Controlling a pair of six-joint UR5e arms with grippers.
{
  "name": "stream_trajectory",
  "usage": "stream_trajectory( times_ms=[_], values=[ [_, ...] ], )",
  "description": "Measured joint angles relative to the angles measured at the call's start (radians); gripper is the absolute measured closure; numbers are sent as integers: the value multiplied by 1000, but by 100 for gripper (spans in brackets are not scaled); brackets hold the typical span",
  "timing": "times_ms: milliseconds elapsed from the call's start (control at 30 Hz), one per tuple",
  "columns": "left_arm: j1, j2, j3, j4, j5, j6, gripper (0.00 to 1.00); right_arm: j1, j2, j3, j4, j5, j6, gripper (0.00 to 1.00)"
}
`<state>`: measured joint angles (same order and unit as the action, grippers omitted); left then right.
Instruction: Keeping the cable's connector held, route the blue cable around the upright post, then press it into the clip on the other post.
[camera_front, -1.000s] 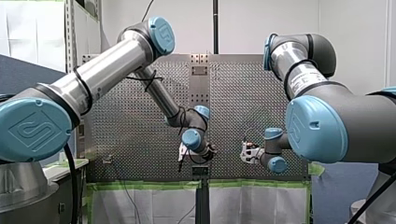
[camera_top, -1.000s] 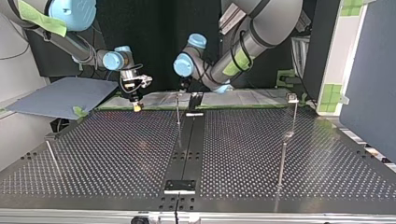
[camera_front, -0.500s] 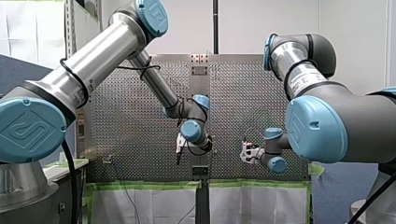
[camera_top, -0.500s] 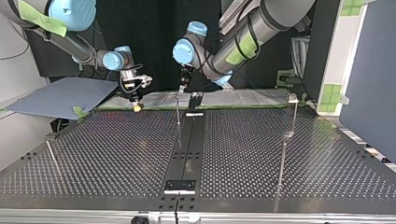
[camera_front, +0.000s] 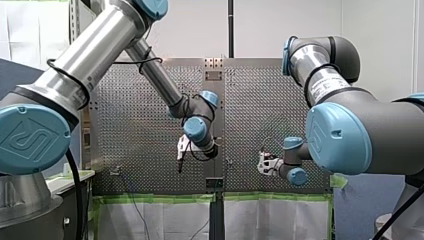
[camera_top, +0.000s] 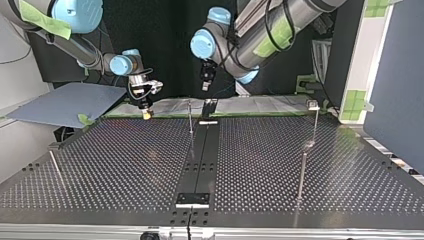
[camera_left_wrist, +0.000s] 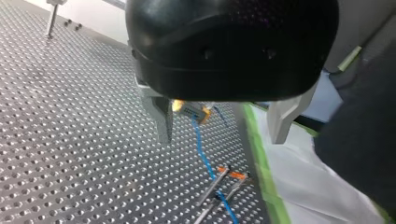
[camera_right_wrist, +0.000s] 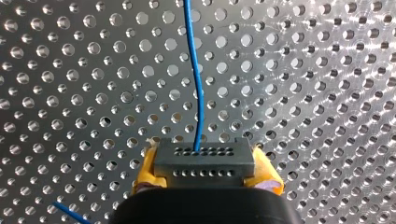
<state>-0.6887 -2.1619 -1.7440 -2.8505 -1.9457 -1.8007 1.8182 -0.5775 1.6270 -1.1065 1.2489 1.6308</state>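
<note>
The connector (camera_right_wrist: 204, 162) was clamped between the yellow pads (camera_right_wrist: 144, 177) of the right gripper (camera_right_wrist: 204, 163). This gripper was set at the upper left of the top view, low over the far edge of the table (camera_top: 125, 165). The connector was judged to be pinned there so that this end of the blue cable (camera_right_wrist: 199, 93) would be fixed while the rest was led about. In the right wrist view the cable was seen leaving the middle of the connector and running off ahead of the gripper across the perforated surface. It was gently waved rather than drawn tight.

The left gripper (camera_left_wrist: 222, 137) was hung above the table near the top centre of the top view. Its metal fingers (camera_left_wrist: 161, 119) were spread wide, with nothing between them. In its own wrist view the connector and cable were seen beyond the fingers, well below them. There the cable was passed close by two thin posts (camera_left_wrist: 212, 186), one bearing an orange piece (camera_left_wrist: 231, 175) that was taken to be the clip. Whether the cable lay around either post could not be told. The raised, open stance was judged to be a retreat after letting go of the cable. Routing and pressing were judged already done.
</note>
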Motion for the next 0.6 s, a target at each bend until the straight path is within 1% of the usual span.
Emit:
stream_trajectory(
  times_ms=[100,200,267,433,600],
  values=[
    [-1,31,-31,-30,-5,16,0,0,0,0,0,0,0,100],
    [-2,63,-63,-44,-8,37,0,0,0,0,0,0,0,100],
    [-3,84,-84,-43,-10,45,0,0,0,0,1,0,0,100],
    [-3,131,-131,-27,-15,49,0,0,0,0,4,0,0,100],
    [-3,182,-182,-22,-43,50,0,1,0,0,5,0,0,100]
  ],
)
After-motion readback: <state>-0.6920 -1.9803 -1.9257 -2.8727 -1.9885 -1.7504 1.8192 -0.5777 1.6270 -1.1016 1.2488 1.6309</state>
